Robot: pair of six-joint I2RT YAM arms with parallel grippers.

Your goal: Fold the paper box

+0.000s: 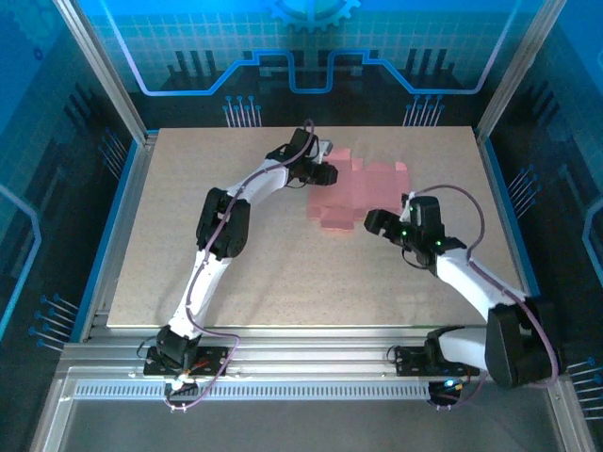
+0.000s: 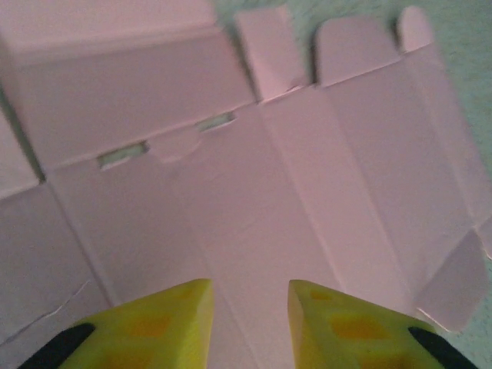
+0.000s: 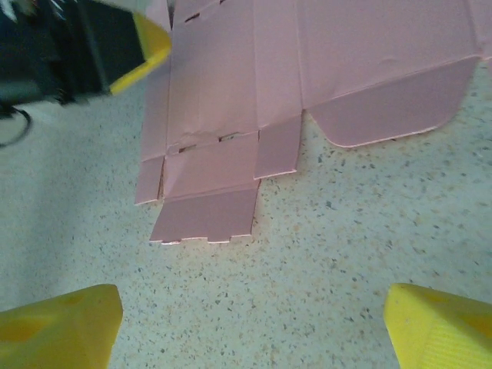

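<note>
Folding is barely getting under way: paper box point(image 1: 363, 193) is lying as a flat, creased cutout on the table's point(image 1: 188, 282) far middle. Left gripper point(image 2: 250, 288) is hovering over its panels, fingers parted and empty; right gripper point(image 3: 252, 300) is hanging wide open beside its near tabs.

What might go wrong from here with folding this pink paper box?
The left jaws hang over the flat paper box without gripping it, so the thin sheet may slide on the table when pushed. The right jaws, wide open over bare table, might catch the near tabs and crumple them.
</note>
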